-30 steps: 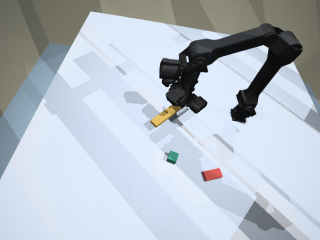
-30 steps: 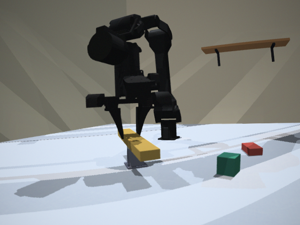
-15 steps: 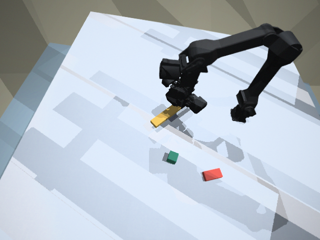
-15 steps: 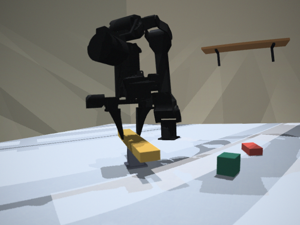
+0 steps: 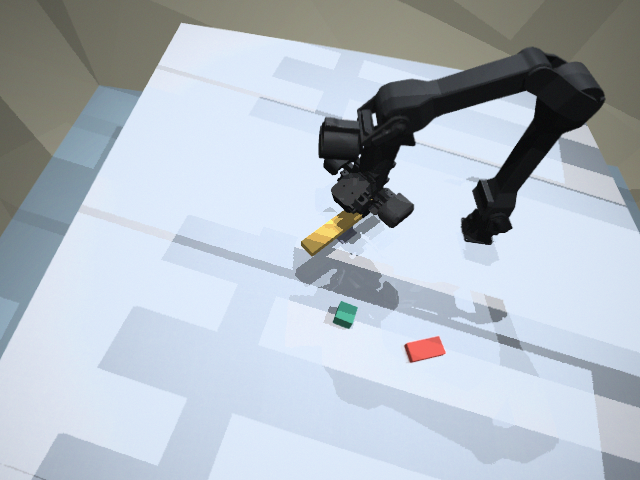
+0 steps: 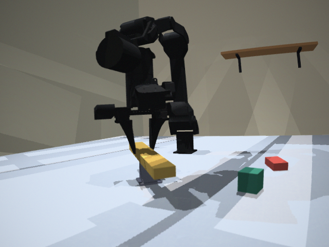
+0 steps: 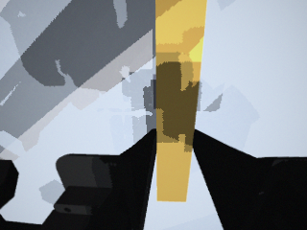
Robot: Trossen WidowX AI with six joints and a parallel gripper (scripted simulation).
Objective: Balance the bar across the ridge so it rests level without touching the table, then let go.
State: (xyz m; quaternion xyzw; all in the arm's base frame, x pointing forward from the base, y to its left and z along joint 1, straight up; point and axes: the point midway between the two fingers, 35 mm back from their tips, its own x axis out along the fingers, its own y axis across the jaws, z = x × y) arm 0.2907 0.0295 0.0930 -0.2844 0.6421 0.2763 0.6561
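Note:
The yellow bar [image 5: 328,233] [image 6: 162,164] [image 7: 173,182] is held above the table, across the small grey ridge [image 5: 349,235] [image 6: 145,177]. My gripper [image 6: 144,150] [image 7: 174,132] is shut on the bar near its far end, with one finger on each long side. In the exterior view the bar's free end points toward the camera and hangs clear of the table. The bar hides the ridge's top, so I cannot tell whether they touch or whether the bar is exactly level. In the top view the fingertips are hidden under the gripper body.
A green cube [image 5: 345,314] [image 6: 250,180] stands on the table in front of the ridge, to its right in the exterior view. A flat red block [image 5: 425,349] [image 6: 276,163] lies farther right. The arm's base is behind the ridge. A brown shelf [image 6: 268,50] is on the wall.

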